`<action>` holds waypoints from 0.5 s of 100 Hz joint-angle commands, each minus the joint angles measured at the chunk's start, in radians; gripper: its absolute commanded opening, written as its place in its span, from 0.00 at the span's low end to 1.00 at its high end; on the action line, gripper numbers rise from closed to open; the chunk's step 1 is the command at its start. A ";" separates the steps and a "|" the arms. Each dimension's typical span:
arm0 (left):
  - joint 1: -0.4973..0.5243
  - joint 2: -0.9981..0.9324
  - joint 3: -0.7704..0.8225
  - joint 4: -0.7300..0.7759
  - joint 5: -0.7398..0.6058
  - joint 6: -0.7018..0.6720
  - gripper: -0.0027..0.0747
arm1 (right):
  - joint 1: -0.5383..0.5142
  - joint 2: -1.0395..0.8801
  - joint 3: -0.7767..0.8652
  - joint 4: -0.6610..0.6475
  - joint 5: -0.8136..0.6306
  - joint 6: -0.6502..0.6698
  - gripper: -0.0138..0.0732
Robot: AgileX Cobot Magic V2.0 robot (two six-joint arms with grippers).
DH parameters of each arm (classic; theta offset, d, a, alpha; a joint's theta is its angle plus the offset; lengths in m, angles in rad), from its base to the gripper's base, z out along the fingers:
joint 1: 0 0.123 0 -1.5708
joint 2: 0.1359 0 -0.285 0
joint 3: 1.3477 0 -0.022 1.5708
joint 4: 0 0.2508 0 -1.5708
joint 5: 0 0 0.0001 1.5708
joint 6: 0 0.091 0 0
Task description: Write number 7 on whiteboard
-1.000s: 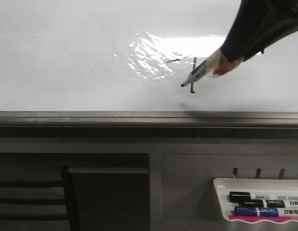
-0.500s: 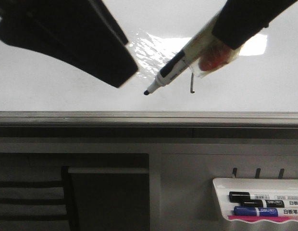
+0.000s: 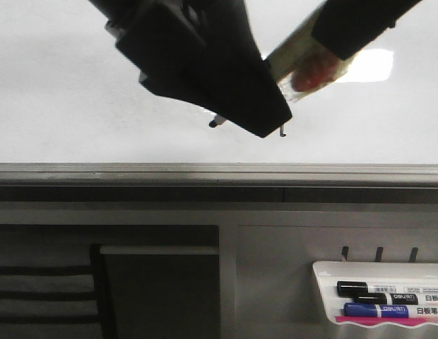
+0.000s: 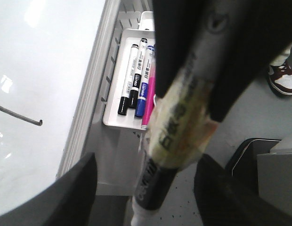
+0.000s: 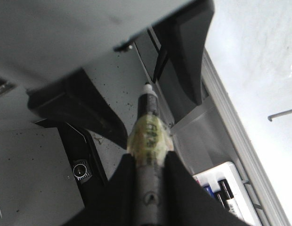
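The left gripper, a dark bulk, hangs over the whiteboard and hides most of the 7, whose bottom hook shows just below it. The right gripper clamps a taped marker whose tip pokes out under the left gripper. A tray at lower right holds black and blue markers.

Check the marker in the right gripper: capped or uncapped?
Uncapped. The marker, clamped in the right gripper, shows its bare white nose and dark tip, no cap.
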 commanded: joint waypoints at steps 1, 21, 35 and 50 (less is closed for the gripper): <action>-0.007 -0.026 -0.037 -0.032 -0.049 0.000 0.50 | -0.001 -0.025 -0.036 0.014 -0.057 -0.016 0.10; -0.007 -0.026 -0.037 -0.032 -0.053 0.000 0.24 | -0.001 -0.025 -0.036 0.014 -0.066 -0.016 0.10; -0.007 -0.026 -0.037 -0.032 -0.053 0.000 0.09 | -0.001 -0.025 -0.036 0.014 -0.066 -0.016 0.10; -0.007 -0.026 -0.037 -0.032 -0.053 0.000 0.01 | -0.001 -0.025 -0.036 0.012 -0.066 -0.016 0.10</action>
